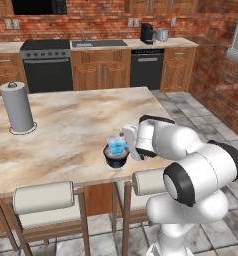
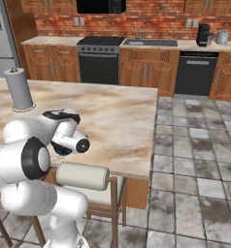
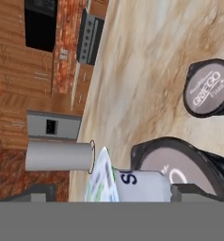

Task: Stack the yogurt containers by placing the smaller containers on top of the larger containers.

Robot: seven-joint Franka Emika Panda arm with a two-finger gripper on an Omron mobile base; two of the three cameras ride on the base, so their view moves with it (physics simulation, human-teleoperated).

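Gripper (image 3: pixel 104 193) sits low over the marble island top (image 1: pixel 66 130), near its front edge. Fingertips (image 3: pixel 36 192) stand far apart at the bottom of the hand view, w/ the light-blue cup (image 3: pixel 132 184) between them; can't tell if they touch it. Jaws look wide, not clamped.

Room: the island's front edge runs just below the gripper in the left base view, w/ two padded stool backs (image 1: pixel 43 196) tucked under it. Beyond the gripper the top is bare marble to the far edge except for a second dark container. Right of the arm the counter ends and tiled floor (image 2: pixel 195 160) begins.

Task things: light-blue cup (image 1: pixel 116 146) stands on the dark navy tub (image 1: pixel 115 157), directly at the gripper, upright as far as the left base view shows. In the hand view the tub's grey foil lid (image 3: pixel 172 169) spreads out beneath and behind the cup. A second dark container w/ a grey printed lid (image 3: pixel 209 89) lies beyond the gripper, apart from the stack, on open marble.

Others: grey paper-towel roll (image 1: pixel 17 106) upright on its ring base, well off to the gripper's far left, nothing between. Stove (image 1: pixel 47 65), sink and dishwasher along the back wall, well apart from the island.

Arm: rises from in front of the island, elbow bent high, forearm reaching forward and down, wrist (image 2: pixel 69 138) turned so the hand comes at the stack from its side.
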